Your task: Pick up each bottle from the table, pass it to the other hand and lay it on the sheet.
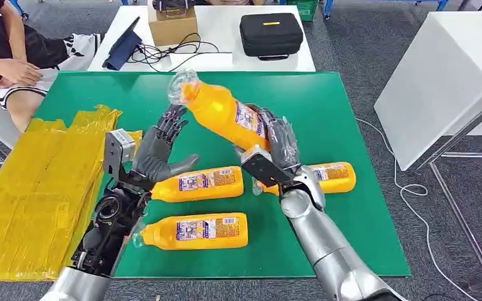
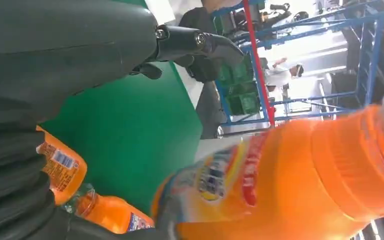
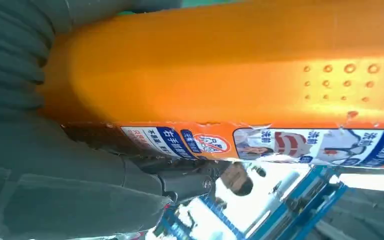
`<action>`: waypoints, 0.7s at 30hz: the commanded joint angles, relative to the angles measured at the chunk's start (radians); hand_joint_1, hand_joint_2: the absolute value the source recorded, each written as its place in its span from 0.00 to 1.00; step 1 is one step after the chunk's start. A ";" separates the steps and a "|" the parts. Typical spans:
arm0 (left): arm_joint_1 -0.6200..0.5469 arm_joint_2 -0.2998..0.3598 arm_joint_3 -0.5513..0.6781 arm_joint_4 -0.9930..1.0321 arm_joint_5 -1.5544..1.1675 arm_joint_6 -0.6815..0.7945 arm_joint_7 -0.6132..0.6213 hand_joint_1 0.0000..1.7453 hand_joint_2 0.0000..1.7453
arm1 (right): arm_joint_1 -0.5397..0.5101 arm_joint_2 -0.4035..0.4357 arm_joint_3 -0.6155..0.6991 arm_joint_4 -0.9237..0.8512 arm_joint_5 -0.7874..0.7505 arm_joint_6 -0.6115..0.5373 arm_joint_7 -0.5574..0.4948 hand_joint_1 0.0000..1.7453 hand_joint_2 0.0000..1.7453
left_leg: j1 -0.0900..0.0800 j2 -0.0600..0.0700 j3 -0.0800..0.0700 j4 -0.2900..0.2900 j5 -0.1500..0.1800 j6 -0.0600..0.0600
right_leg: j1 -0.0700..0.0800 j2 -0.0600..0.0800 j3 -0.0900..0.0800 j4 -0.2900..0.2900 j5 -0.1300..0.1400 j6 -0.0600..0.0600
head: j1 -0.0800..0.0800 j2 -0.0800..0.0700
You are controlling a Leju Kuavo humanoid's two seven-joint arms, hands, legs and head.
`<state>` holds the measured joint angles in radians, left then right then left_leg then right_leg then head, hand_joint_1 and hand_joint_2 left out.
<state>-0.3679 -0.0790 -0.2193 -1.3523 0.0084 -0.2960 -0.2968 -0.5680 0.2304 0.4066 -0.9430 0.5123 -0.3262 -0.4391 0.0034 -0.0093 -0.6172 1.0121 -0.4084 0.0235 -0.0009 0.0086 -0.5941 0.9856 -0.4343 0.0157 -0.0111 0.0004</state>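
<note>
With the right hand (image 1: 276, 141) gripping the bottle (image 1: 223, 113), close the open left hand (image 1: 160, 150) around its neck end before releasing.

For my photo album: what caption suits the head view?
Right hand lifts an orange bottle toward the open left hand; three bottles lie on the green table.

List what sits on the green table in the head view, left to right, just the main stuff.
yellow sheet → left hand, open → bottle lying nearest the robot → raised bottle gripped by the right hand → bottle lying beyond the right hand.
</note>
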 commanded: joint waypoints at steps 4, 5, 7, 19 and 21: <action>-0.043 -0.004 -0.015 0.085 0.049 -0.010 -0.004 0.00 1.00 | -0.048 0.038 0.130 0.215 0.009 0.000 -0.002 1.00 1.00 | 0.000 0.001 0.005 -0.001 -0.001 -0.001 | 0.000 0.000 0.005 -0.001 -0.001 0.000 | 0.000 0.000; -0.041 -0.006 -0.015 0.085 0.054 -0.014 -0.007 0.00 1.00 | -0.047 0.039 0.132 0.221 0.010 0.000 -0.007 1.00 1.00 | 0.000 0.001 0.004 -0.001 -0.001 -0.001 | 0.000 0.000 0.004 -0.001 -0.001 0.000 | 0.000 0.000; -0.038 -0.011 -0.017 0.087 0.066 -0.020 -0.014 0.00 1.00 | -0.045 0.045 0.145 0.231 0.018 -0.006 -0.020 1.00 1.00 | 0.000 0.000 0.005 -0.001 -0.001 -0.001 | 0.000 -0.001 0.005 -0.001 -0.001 0.000 | 0.000 0.000; -0.027 -0.014 -0.024 0.068 0.101 -0.036 -0.026 0.00 1.00 | -0.070 0.062 0.157 0.295 0.003 0.001 -0.018 1.00 1.00 | 0.000 0.000 0.004 -0.001 -0.001 -0.001 | 0.000 -0.001 0.004 -0.001 -0.001 0.000 | 0.000 0.000; -0.016 -0.012 -0.025 0.055 0.109 -0.039 -0.027 0.00 1.00 | -0.075 0.066 0.155 0.304 -0.003 -0.001 -0.020 1.00 1.00 | 0.000 0.000 0.005 -0.001 -0.002 -0.001 | 0.000 -0.001 0.005 -0.001 -0.002 0.000 | 0.000 0.000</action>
<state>-0.3691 -0.0916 -0.2209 -1.3294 0.1022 -0.3315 -0.3219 -0.5749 0.2975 0.5291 -0.7653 0.5211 -0.3277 -0.4528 0.0036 -0.0091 -0.6174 1.0121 -0.4085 0.0234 -0.0008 0.0086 -0.5945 0.9856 -0.4344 0.0156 -0.0107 0.0004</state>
